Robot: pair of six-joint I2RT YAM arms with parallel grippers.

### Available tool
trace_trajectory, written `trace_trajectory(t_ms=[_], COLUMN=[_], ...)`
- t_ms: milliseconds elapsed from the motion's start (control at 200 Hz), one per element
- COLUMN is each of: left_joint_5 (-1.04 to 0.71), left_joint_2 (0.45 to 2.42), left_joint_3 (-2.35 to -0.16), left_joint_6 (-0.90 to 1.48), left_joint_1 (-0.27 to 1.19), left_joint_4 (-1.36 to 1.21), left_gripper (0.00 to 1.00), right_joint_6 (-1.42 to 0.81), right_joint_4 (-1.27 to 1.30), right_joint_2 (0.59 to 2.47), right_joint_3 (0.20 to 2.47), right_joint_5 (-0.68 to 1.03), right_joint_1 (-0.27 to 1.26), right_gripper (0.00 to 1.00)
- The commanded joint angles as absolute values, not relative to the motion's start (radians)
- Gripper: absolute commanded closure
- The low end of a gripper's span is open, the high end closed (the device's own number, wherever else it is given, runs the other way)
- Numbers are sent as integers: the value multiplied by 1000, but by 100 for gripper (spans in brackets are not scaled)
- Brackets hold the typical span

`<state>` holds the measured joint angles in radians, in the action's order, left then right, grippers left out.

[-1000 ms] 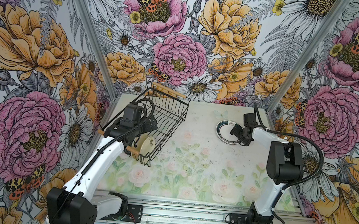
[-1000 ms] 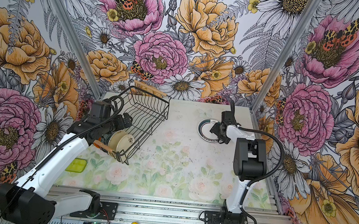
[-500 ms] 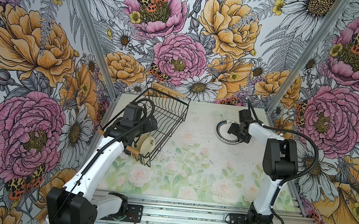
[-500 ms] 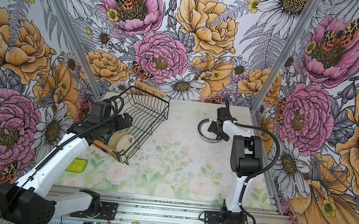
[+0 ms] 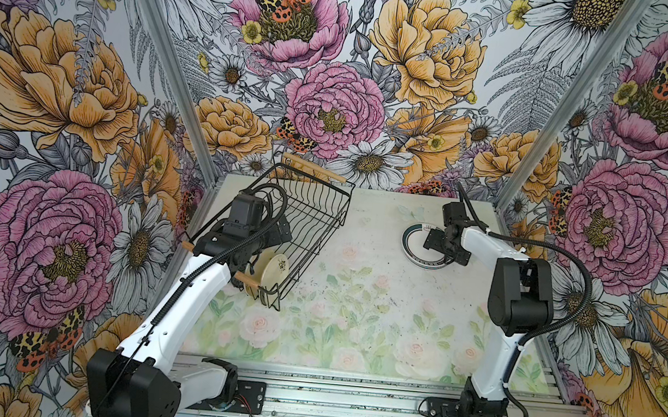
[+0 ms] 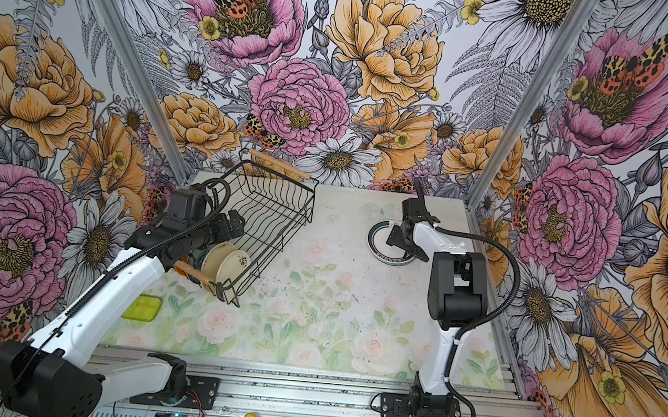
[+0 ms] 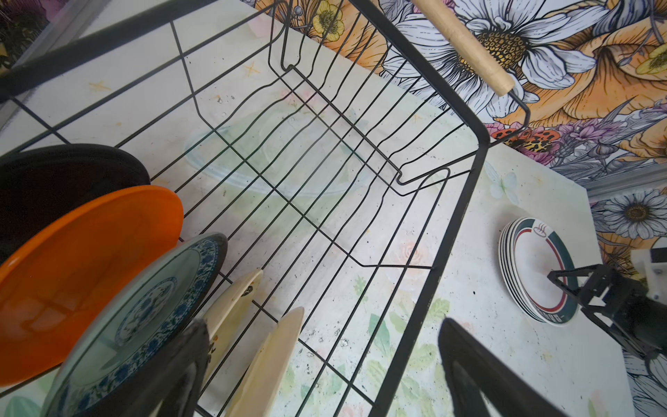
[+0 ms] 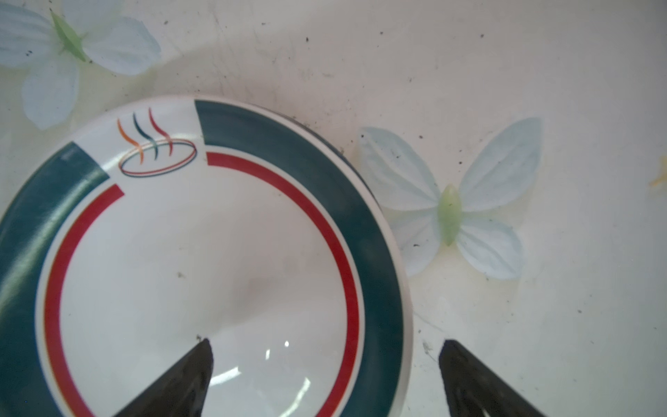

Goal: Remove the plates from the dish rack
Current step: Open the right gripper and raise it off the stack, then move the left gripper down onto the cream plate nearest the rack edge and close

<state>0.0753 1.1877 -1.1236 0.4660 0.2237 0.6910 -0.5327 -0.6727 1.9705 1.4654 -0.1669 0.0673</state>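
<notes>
**A:** Plates, then. How do the grippers stand with them?

**B:** The right gripper (image 8: pixel 325 346) is spread wide. One finger is over the well of the top teal-rimmed plate (image 8: pixel 202 252), and the other is outside its rim, over the table (image 8: pixel 541 108). It grips nothing. The left gripper (image 7: pixel 325 325) is just as wide and empty, poised above the dish rack (image 7: pixel 469 202).

**A:** Which step is that?

**B:** I'd judge the big plates are done. They lie flat in a stack (image 5: pixel 415 253) at the table's far right, well apart from the rack. The small ones stand upright at the rack's near end and are not yet unloaded.

**A:** And the next move?

**B:** Probably the left gripper drops onto the top edge of the nearest cream plate (image 7: pixel 274 353). It would need to pinch across the plate's thickness and lift straight up, clear of the wire dividers. The right gripper has to back off without nudging the stack.

**A:** Counts?

**B:** Five are in the rack: one black plate (image 7: pixel 54 180), one orange plate (image 7: pixel 90 260), one blue-patterned plate (image 7: pixel 144 307) and two cream. The stack looks like five rims in the left wrist view, but the lower ones sit too tight to be sure.
</notes>
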Motion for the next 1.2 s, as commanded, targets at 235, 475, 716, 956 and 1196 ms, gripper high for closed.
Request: trace_trajectory(t_ms=[235, 475, 716, 956, 1196], left_joint_5=[74, 85, 148, 154, 134], left_joint_2=[1216, 1299, 1367, 1418, 1471], left_joint_3=[-1206, -1335, -1387, -1367, -1362], left_joint_6=[374, 339, 360, 343, 303], left_joint_1=[200, 242, 281, 301, 300], left_joint_4=[810, 1022, 1198, 1204, 1207], left_gripper=[1, 1, 2, 13, 43], right_joint_6=[-523, -505, -497, -499, -502], right_joint_4=[-678, -679, -677, -676, -674], right_joint_2=[1812, 1709, 1630, 1599, 1582], right_joint_3=[1461, 1408, 1324, 1273, 1242], right_joint_5=[-179, -155, -147, -149, -153], right_joint_1=[75, 75, 73, 72, 71], right_gripper=[1, 1, 1, 1, 1])
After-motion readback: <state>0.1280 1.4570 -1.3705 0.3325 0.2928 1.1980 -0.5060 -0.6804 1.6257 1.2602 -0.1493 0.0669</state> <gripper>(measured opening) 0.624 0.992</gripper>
